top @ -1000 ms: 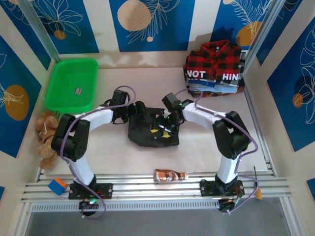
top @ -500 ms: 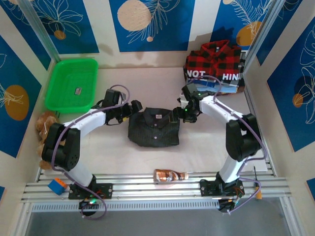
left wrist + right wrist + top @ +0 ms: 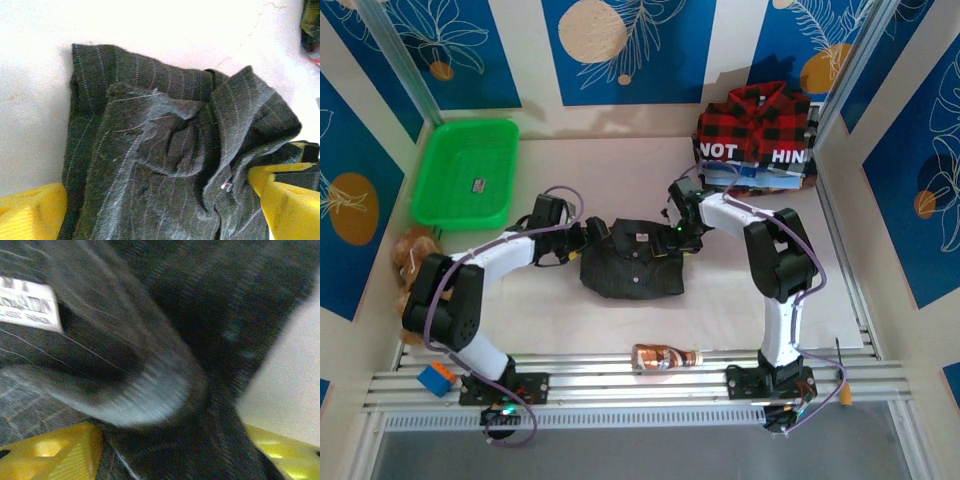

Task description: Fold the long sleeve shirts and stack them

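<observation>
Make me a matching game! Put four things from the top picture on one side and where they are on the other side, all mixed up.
Things:
1. green basket
2. red plaid shirt
3. dark striped shirt
4. brown bottle

Places:
A. far right corner
B. near edge, at the front
C. far left side
D. right in the middle

Pairs: 1-C, 2-A, 3-D, 4-B

The left arm [image 3: 505, 248] and right arm [image 3: 782, 262] have white links, black joints and looping lilac cables [image 3: 820, 275]. The left pincer [image 3: 155, 200] and right pincer [image 3: 170, 455] have yellow fingers [image 3: 287, 200].
</observation>
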Motion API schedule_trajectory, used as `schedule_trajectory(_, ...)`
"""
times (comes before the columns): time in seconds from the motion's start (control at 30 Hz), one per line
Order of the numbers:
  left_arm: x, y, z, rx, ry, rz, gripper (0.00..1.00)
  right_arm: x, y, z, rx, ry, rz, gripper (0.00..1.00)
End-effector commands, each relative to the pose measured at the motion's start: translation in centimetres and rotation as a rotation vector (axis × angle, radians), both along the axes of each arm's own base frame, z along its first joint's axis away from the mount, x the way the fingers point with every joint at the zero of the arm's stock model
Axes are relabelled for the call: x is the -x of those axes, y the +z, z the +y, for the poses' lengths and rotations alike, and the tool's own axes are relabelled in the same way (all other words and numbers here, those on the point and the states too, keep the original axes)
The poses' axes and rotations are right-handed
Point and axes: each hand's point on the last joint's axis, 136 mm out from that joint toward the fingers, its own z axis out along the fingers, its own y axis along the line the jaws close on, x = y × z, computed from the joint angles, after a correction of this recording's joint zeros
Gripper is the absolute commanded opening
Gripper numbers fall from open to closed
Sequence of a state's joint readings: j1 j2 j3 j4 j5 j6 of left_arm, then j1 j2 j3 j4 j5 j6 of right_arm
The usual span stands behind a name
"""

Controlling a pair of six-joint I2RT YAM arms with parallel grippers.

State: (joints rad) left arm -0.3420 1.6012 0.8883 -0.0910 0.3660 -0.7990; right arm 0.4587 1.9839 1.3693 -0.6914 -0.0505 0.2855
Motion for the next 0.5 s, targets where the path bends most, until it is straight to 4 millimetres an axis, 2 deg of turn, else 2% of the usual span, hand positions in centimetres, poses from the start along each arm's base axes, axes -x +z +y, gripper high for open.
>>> schedule_trajectory(0.0, -0.2, -0.2, -1.1, 0.029, -0.016, -0.014, 0.99, 0.3, -0.8, 1.9, 0.024, 0.052, 0.004, 0.62)
schedule_trajectory(0.17, -0.6, -1.0, -2.2, 0.035, -0.036, -0.01, 0.99, 0.7, -1.4, 3.6, 0.092, 0.11, 0.003, 0.59)
schedule_trajectory(0.33, -0.3, -2.2, -2.4, 0.031, -0.043, 0.01, 0.98, 0.7, -2.0, 4.1, 0.1, 0.088, 0.018, 0.47)
schedule_trajectory(0.47, 0.0, -2.7, -2.4, 0.032, -0.05, 0.015, 0.98, 0.1, -1.8, 3.8, 0.159, 0.082, -0.016, 0.19)
